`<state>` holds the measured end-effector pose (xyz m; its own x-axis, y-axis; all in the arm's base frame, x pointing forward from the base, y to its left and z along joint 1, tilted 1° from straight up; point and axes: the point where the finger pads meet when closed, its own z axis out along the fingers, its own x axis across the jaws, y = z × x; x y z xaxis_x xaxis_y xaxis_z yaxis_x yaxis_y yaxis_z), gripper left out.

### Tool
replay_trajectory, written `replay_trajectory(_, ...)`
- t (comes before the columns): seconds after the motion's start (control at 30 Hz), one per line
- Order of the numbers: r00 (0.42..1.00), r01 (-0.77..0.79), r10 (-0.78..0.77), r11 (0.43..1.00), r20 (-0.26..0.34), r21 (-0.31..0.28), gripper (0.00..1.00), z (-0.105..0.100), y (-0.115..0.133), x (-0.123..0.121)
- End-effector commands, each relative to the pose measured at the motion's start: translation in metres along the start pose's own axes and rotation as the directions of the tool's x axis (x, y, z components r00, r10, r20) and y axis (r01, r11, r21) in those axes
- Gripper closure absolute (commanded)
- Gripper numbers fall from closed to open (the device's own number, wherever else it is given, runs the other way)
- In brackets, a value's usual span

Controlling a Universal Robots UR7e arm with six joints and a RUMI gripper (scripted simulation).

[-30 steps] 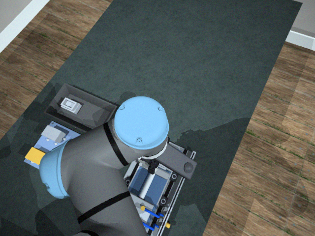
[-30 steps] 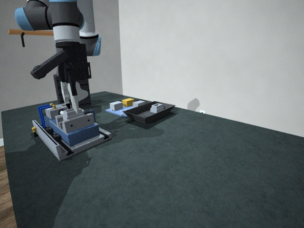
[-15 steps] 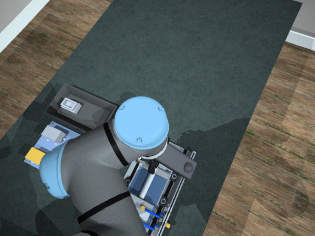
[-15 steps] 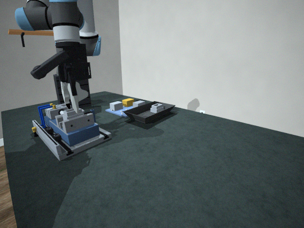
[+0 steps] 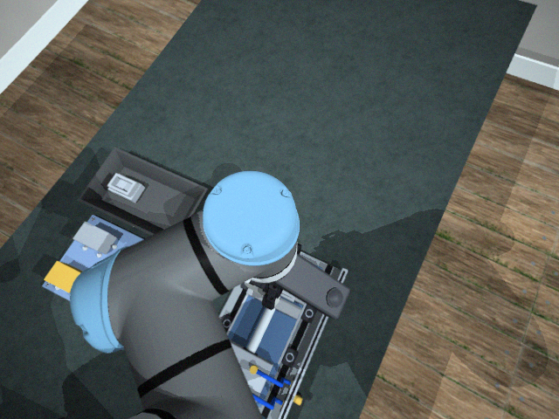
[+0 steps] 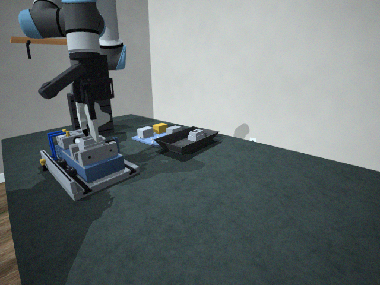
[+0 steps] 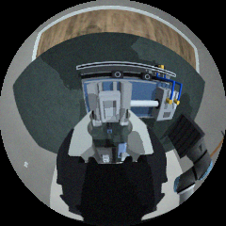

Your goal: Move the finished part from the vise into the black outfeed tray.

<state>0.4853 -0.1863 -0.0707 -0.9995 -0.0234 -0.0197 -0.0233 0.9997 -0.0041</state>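
Note:
The finished part (image 7: 110,104), a light grey block with a pocket on top, sits between the jaws of the blue and grey vise (image 6: 88,159); it also shows in the exterior view (image 6: 86,141). My gripper (image 7: 109,110) points straight down over the vise, fingers partly open on either side of the part's top, not closed on it. In the exterior view the fingertips (image 6: 91,132) reach the part's top. In the top view the arm hides the gripper and the part. The black outfeed tray (image 5: 144,191) holds one pocketed block (image 5: 125,186) at its left end.
A blue plate beside the tray carries grey blocks (image 5: 94,237) and a yellow block (image 5: 60,276). The vise stands on a grey rail base with blue tubes (image 6: 51,139) at its back. The arm's base column stands behind the vise.

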Motion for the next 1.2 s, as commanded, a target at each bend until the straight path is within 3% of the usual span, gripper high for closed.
replay_trajectory(0.0,1.000,0.000,0.000,1.000,0.001,0.001,0.60,-0.0005,-0.0003,-0.0004)
replay_trajectory(0.17,1.000,0.000,0.000,1.000,0.001,0.001,0.60,-0.0005,-0.0003,-0.0004)
replay_trajectory(0.2,1.000,0.000,0.000,1.000,0.001,0.001,1.00,-0.0005,-0.0003,-0.0004)
replay_trajectory(1.17,1.000,0.000,0.000,1.000,0.001,0.001,1.00,-0.0005,-0.0003,-0.0004)
